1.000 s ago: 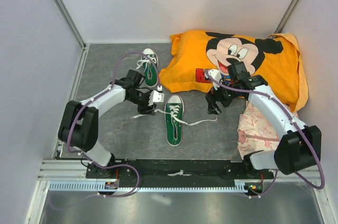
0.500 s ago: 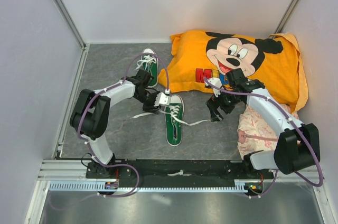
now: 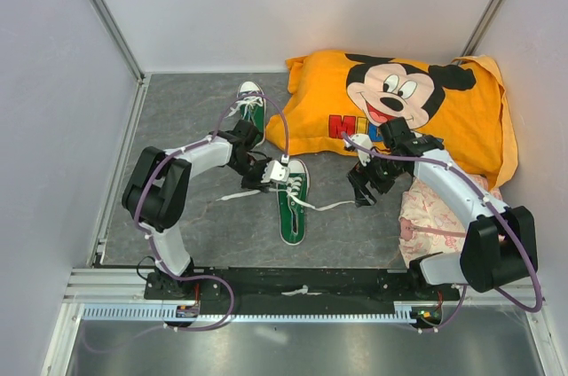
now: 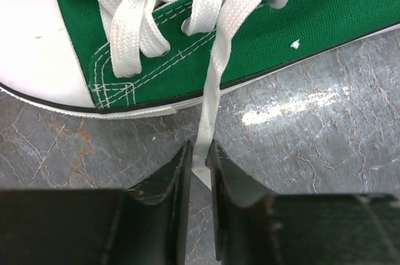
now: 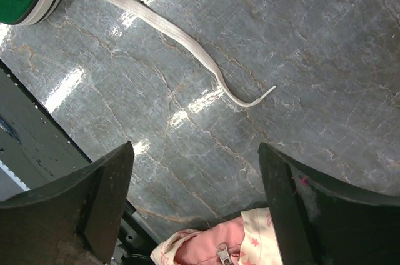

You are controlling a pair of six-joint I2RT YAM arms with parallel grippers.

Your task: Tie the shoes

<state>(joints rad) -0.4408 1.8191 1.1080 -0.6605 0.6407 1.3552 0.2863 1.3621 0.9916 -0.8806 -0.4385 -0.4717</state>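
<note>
Grey table (image 3: 177,119): two green shoes (image 3: 291,216); one pillow (image 3: 461,119).

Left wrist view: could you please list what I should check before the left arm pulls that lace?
1. The lace has its middle part between the left fingers: ok.
2. Those fingers are clamped on it: cannot tell.
3. The lace runs into the lacing of the green shoe: ok.
4. The right fingers are open and empty: ok.
5. The other lace end lies loose on the floor: ok.
6. Bow tied: not ok.
</note>
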